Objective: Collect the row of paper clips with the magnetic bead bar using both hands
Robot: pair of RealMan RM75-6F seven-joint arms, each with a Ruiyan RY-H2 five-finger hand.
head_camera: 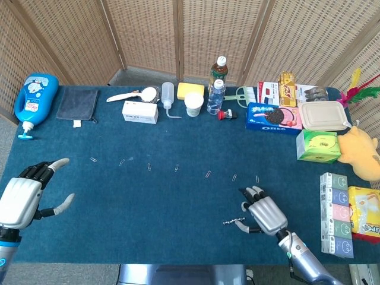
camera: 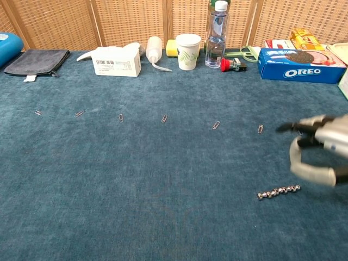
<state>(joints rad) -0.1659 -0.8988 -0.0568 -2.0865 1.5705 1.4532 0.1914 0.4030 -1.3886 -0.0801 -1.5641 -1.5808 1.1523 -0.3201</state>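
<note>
Your right hand [camera: 321,149] hovers above the desk [camera: 163,179] near its right front corner, fingers spread and curved, holding nothing; in the chest view it is blurred. The magnetic bead bar [camera: 278,191] lies flat on the blue cloth just below the thumb, apart from it, with its free end pointing toward the middle of the desk. In the head view the same bar [head_camera: 233,221] shows just left of that hand [head_camera: 263,212].

Your left hand [head_camera: 27,193] shows only in the head view, at the left front edge, fingers spread and empty, well apart from everything else.

The row of paper clips [camera: 163,118] runs across the middle of the desk in a shallow arc, each clip apart from its neighbours. The clip nearest your right hand [camera: 260,129] lies just beyond its fingertips, not touching them. The far-left clip [camera: 37,112] sits near the desk's left side.

Along the back edge stand a white box [camera: 114,61], a paper cup [camera: 188,51], a water bottle [camera: 216,35] and a pack of Oreo biscuits [camera: 300,65]. A grey pouch [camera: 37,61] lies at the back left.
</note>
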